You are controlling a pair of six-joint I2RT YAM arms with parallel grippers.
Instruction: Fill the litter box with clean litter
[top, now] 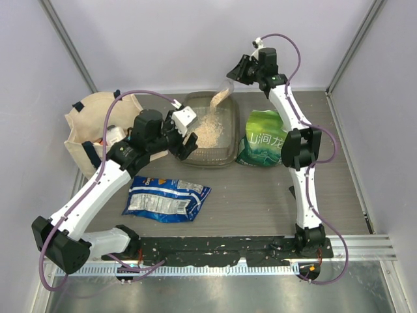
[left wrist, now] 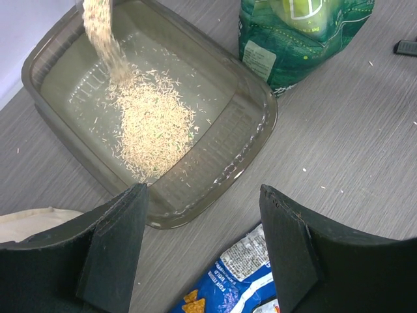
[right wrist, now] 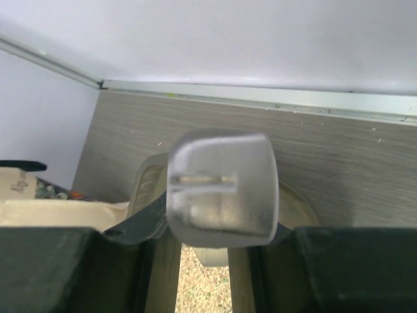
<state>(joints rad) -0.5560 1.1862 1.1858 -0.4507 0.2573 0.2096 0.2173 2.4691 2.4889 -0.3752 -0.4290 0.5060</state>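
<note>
Some tan sandy litter falls into the smoky grey plastic tray below my right gripper, which pinches a clear plastic cup (left gripper wide, empty).

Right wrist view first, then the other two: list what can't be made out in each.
- Right wrist: the clear cup is blurred and fills the middle, hiding most of the litter box beneath it.
- Top: contents of the tote bag, mostly covered by the left arm.
- Left wrist: the green bag is cut off by the top edge; the blue packet by the bottom edge and the jaws.
</note>
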